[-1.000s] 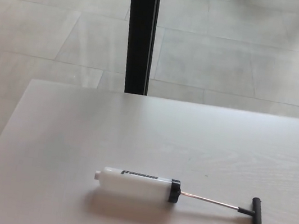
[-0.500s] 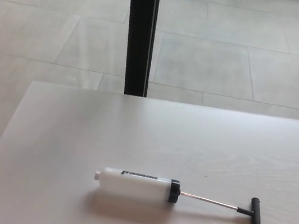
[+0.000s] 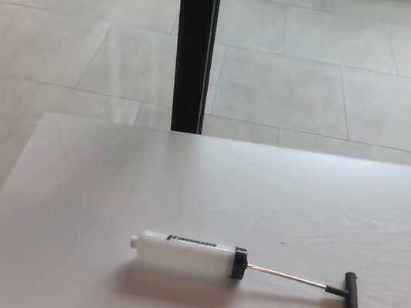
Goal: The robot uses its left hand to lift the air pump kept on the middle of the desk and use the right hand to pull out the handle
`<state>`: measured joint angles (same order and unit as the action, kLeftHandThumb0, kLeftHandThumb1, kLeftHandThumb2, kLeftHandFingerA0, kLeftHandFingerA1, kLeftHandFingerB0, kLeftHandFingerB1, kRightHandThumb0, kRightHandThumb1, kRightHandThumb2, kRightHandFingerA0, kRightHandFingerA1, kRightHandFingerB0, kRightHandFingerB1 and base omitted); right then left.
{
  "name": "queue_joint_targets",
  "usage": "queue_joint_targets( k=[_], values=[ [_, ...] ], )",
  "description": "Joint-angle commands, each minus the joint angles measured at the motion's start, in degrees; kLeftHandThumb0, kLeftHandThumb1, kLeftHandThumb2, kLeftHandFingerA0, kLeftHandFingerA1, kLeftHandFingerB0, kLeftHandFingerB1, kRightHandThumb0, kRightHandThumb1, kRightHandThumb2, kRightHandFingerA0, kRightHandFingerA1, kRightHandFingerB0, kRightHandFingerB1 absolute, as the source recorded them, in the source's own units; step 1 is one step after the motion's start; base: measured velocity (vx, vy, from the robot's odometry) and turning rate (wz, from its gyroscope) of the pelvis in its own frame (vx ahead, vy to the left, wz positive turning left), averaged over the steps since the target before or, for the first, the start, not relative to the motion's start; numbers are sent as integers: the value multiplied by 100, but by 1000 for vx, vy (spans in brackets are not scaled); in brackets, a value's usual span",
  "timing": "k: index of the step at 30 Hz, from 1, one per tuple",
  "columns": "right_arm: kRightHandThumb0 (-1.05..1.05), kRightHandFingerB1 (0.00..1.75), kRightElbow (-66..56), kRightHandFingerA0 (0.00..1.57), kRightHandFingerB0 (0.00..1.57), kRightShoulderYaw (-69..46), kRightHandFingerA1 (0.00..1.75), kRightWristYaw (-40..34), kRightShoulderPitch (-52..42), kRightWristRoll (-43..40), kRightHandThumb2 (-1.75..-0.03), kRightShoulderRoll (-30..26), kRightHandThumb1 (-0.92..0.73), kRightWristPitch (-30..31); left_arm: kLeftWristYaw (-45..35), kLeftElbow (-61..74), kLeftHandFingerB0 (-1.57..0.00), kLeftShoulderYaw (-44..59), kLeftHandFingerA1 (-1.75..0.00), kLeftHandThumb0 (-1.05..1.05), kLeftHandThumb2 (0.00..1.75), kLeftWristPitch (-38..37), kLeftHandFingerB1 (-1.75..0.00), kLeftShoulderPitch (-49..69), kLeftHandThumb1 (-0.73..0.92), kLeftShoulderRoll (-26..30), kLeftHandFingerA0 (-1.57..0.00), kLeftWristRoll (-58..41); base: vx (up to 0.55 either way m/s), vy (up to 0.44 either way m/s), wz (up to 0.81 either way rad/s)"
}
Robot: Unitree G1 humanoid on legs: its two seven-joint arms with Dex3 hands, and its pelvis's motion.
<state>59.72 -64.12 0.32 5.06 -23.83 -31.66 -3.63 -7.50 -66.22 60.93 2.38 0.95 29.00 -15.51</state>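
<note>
The air pump [image 3: 188, 254] lies flat on the pale wooden desk [image 3: 185, 182], toward the near edge. Its white barrel has a black label strip and a black end cap [image 3: 240, 263]. A thin metal rod [image 3: 286, 276] sticks out to the right, drawn out of the barrel, and ends in a black T-handle [image 3: 351, 294]. A small white nozzle points left. Neither of my hands shows in the head view.
A black vertical post [image 3: 192, 46] stands behind the desk's far edge. Beyond it is a grey tiled floor [image 3: 319, 78]. The desk's left edge runs diagonally at the picture's left, with floor below it.
The whole picture has shifted slightly, so the camera moved a little. The pump lies where it was.
</note>
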Motion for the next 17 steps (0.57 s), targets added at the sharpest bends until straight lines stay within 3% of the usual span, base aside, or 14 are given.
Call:
queue_joint_targets(
  k=[1, 2, 4, 5, 6, 7, 8, 9, 12, 13, 17],
  values=[
    [-80, 35, -74, 20, 15, 250, 59, -46, -53, -216, -66, 56, -85, -374, 220, -20, -38, -156, -70, -52, 89, -200, -58, -46, 55, 230, -51, -405, 0, 0, 0],
    [-77, 35, 61, 27, 17, 304, 62, -54, -47, -207, -66, -35, -82, -404, 191, -33, -38, -243, -67, -50, 62, -188, -49, -53, 73, 262, -53, -392, 0, 0, 0],
    [-77, 35, 98, 27, 17, 336, 62, -59, -84, -273, -66, -50, -82, -437, 208, -40, -38, -336, -67, -50, 62, -187, -49, -87, 73, 287, -53, -433, 0, 0, 0],
    [-79, 47, 115, 28, 14, 373, 65, -76, -82, -282, -101, -64, -65, -450, 211, -63, -39, -368, -68, -49, 60, -172, -50, -107, 73, 301, -53, -464, 0, 0, 0],
    [-79, 47, 131, 28, 14, 418, 65, -99, -66, -278, -101, -76, -65, -461, 211, -94, -39, -391, -68, -49, 60, -153, -50, -125, 73, 318, -53, -499, 0, 0, 0],
    [-80, 38, 144, 32, 22, 450, 66, -106, -66, -299, -64, -84, -80, -474, 222, -121, -40, -423, -72, -50, 61, -162, -53, -133, 71, 320, -55, -541, 0, 0, 0],
    [-78, 35, -26, 25, 18, 525, 58, -107, -60, -298, -65, 4, -81, -459, 317, -178, -42, -471, -72, -50, 59, -112, -53, -166, 69, 348, -59, -544, 0, 0, 0],
    [-79, 46, -2, 23, 10, 669, 60, -118, -93, -194, -102, -6, -64, -495, 336, -228, -42, -491, -72, -50, 59, -86, -53, -189, 69, 372, -59, -581, 0, 0, 0],
    [-79, 46, -213, 22, 11, 706, 59, -80, -129, -376, -101, 70, -62, -402, 306, -262, -42, -561, -71, -47, 60, -121, -53, -182, 70, 366, -58, -663, 0, 0, 0],
    [-78, 34, -293, 24, 18, 716, 55, -50, -166, -421, -65, 87, -82, -355, 284, -271, -39, -574, -70, -48, 60, -120, -52, -166, 70, 365, -56, -690, 0, 0, 0],
    [-77, 33, -506, 24, 15, 769, 54, -98, -162, -533, -65, 172, -83, -267, 274, -209, -39, -681, -70, -52, 61, -121, -53, -122, 70, 371, -56, -744, 0, 0, 0]
  ],
)
